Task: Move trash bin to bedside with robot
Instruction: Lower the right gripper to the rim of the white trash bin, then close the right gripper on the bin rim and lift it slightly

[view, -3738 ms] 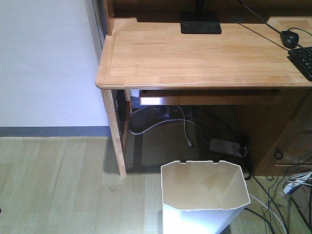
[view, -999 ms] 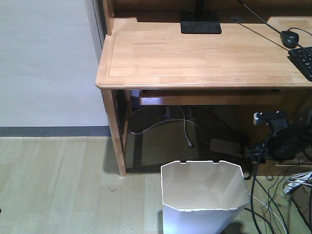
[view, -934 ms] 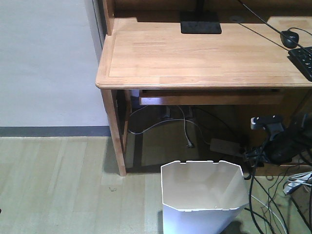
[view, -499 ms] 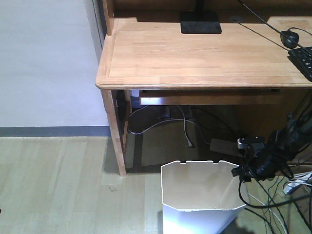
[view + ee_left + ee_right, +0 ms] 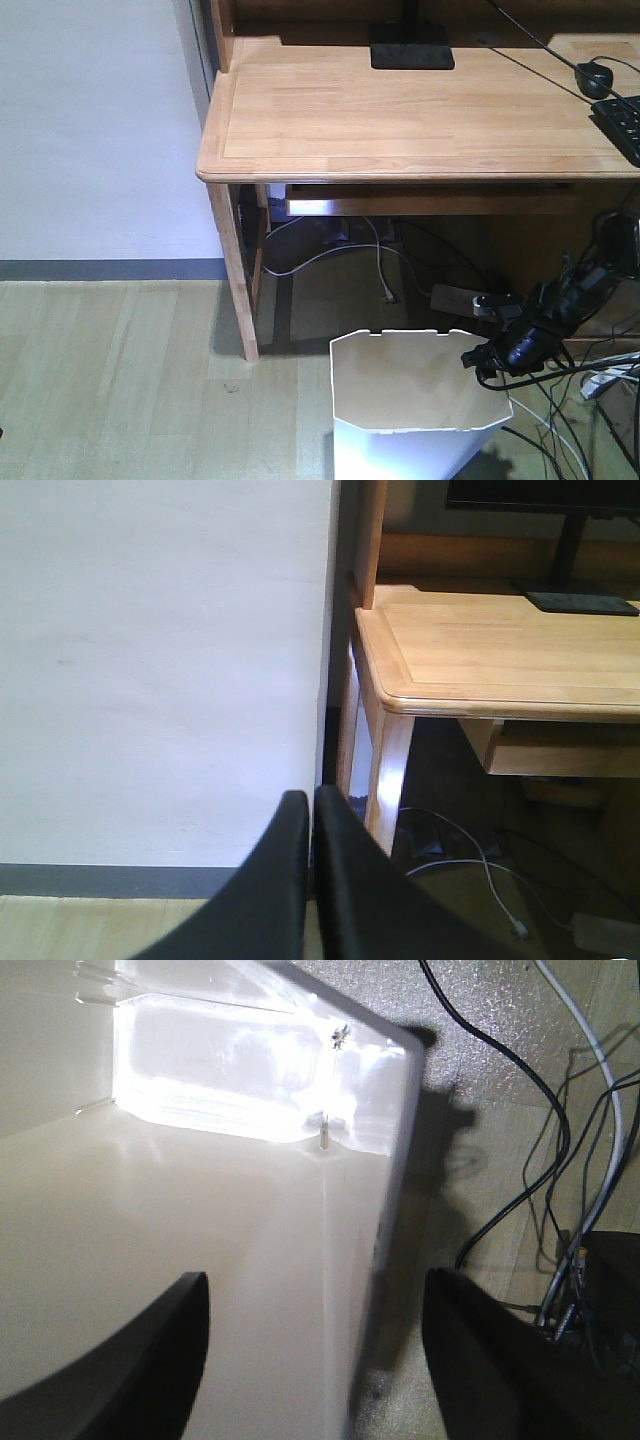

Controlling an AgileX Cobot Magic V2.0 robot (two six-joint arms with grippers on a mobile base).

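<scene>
Currently right gripper (image 5: pixel 315 1285) straddles trash bin (image 5: pixel 400 450) wall

Front view: set high and looking down and forward at mid distance, taking in the desk (image 5: pixel 420 100), the trash bin (image 5: pixel 400 390) and the right claw (image 5: pixel 478 357).
Left wrist view: looking level past the left claw (image 5: pixel 311 798), its fingers pressed together. It is sharing the desk corner ahead with the front view.
Right wrist view: looking down at close range, with the bin's wall running between the spread fingers. It is sharing that rim with the front view.
</scene>
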